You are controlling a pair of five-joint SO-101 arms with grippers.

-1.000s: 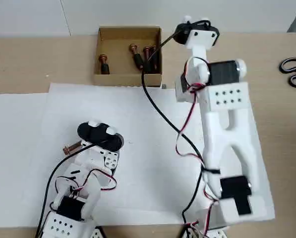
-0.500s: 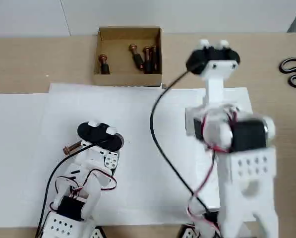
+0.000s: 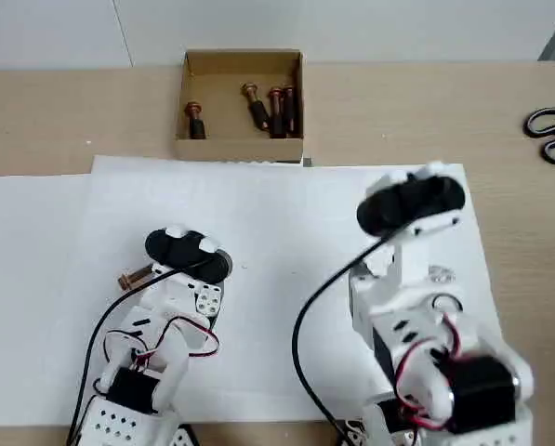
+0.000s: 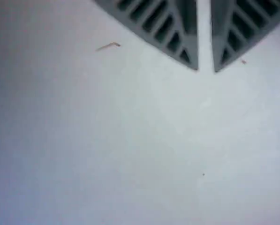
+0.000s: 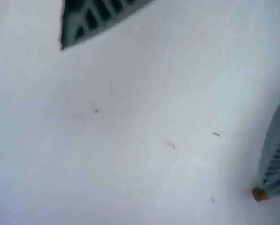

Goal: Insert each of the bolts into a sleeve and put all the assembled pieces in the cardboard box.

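The cardboard box point(image 3: 186, 102) stands at the back of the table with several copper bolt-and-sleeve pieces point(image 3: 275, 110) inside. One copper bolt point(image 3: 136, 277) lies on the white paper just left of the left arm point(image 3: 189, 251). My left gripper point(image 4: 204, 70) hovers low over bare paper, shut with nothing between its fingers. The right arm point(image 3: 412, 204) is over the right part of the paper. My right gripper point(image 5: 163, 117) is open, its fingers wide apart above the paper. A small copper bit point(image 5: 258, 194) shows by one fingertip; I cannot tell what it is.
White paper sheets point(image 3: 286, 242) cover the middle and front of the wooden table. Scissors point(image 3: 551, 130) lie at the right edge. Black cables run from both wrists back over the paper.
The right arm has pulled back from the box's right side toward the table's front and now hangs over the paper. The left arm and the loose bolt have not moved.
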